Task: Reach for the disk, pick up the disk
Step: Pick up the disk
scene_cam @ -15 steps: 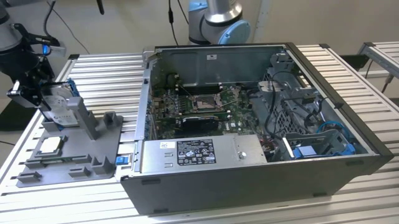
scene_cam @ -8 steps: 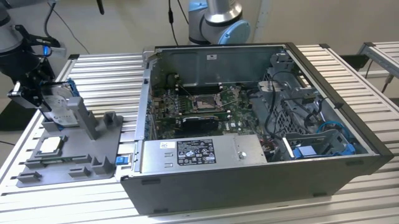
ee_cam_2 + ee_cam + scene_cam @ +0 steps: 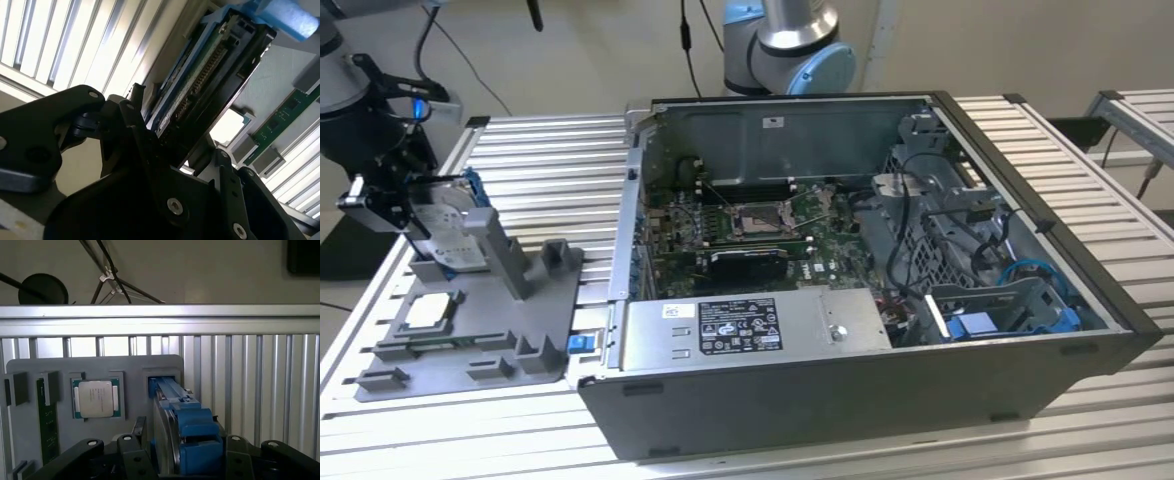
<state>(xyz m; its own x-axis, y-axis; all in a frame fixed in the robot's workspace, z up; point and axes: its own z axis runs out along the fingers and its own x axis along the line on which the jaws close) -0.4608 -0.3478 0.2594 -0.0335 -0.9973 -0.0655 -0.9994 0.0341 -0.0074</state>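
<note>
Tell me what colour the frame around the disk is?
Blue: the bracket shows best in the first wrist view.

Exterior view sits high, angled down over the slatted table at the open PC case, grey fixture tray at the exterior view's left; both wrist views are tight on that tray, sharing the upright disk and CPU chip.

Bright even light (glare, soft shadows)
</note>
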